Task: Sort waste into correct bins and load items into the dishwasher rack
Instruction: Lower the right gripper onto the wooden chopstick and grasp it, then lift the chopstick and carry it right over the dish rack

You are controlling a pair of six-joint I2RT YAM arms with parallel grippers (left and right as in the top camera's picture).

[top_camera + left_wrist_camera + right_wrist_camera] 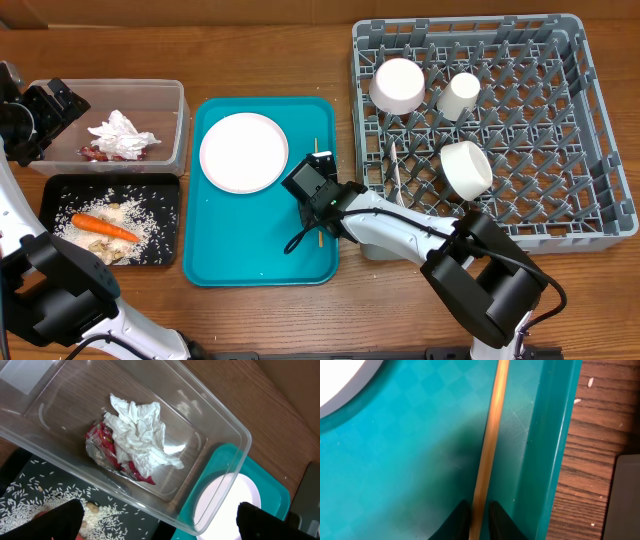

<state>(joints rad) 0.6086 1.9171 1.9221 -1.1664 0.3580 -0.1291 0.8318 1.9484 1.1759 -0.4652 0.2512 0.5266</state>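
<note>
- Right gripper (477, 521) pinches the chopstick (492, 425); it lies flat on the teal tray (395, 470), just beside the right wall.
- Risk: thin stick, tip-only grip; may roll out, pivot on lift, or snag the wall.
- Left gripper (160, 525) spread wide, empty, above the clear tub (239, 435).
- Risk: stick slips through the dishwasher rack (560, 210) lattice.

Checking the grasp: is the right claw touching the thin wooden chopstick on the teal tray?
Touching. In the right wrist view, both fingertips of the right claw press against the thin wooden chopstick, no gap either side.
</note>
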